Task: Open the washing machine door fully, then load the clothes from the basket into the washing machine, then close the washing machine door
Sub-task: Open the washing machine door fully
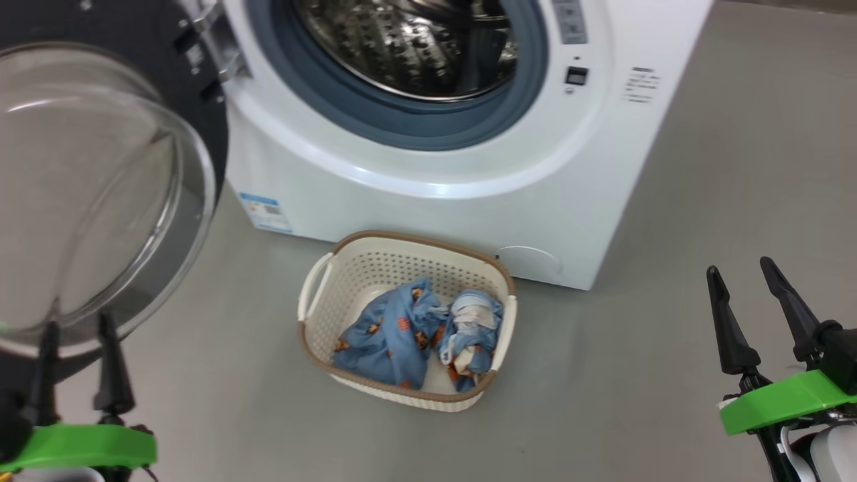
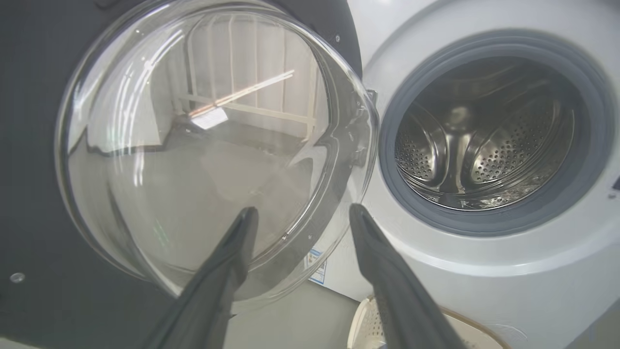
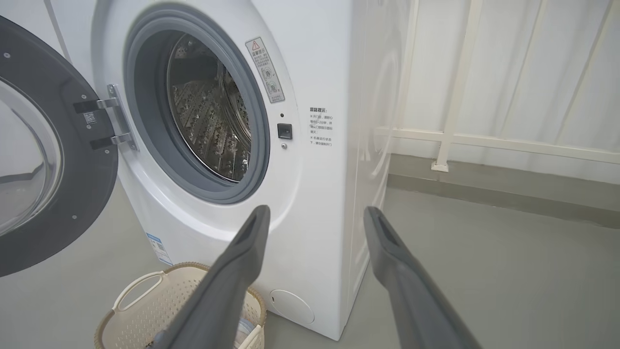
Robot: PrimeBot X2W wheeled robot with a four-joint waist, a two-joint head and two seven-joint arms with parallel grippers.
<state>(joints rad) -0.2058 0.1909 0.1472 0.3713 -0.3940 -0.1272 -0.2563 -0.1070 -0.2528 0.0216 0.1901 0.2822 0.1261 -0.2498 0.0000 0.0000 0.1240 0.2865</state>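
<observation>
The white washing machine (image 1: 435, 207) stands with its steel drum (image 1: 415, 47) exposed. Its washing machine door (image 1: 87, 187) is swung wide to the left, the bulging glass bowl facing me inside the black ring. On the floor in front sits the cream basket (image 1: 415, 236), holding the clothes: one light-blue bear-print garment (image 1: 392, 331) and a second bundle (image 1: 472, 328). My left gripper (image 1: 77, 325) is open at the lower left, just in front of the door glass (image 2: 193, 145) with nothing between its fingers. My right gripper (image 1: 739, 266) is open at the lower right, over bare floor.
A blue label sticker (image 1: 264, 211) marks the machine's lower left front. Grey floor (image 1: 669, 375) lies around the basket and to the machine's right. A white railing (image 3: 484, 140) and pale wall stand behind the machine in the right wrist view.
</observation>
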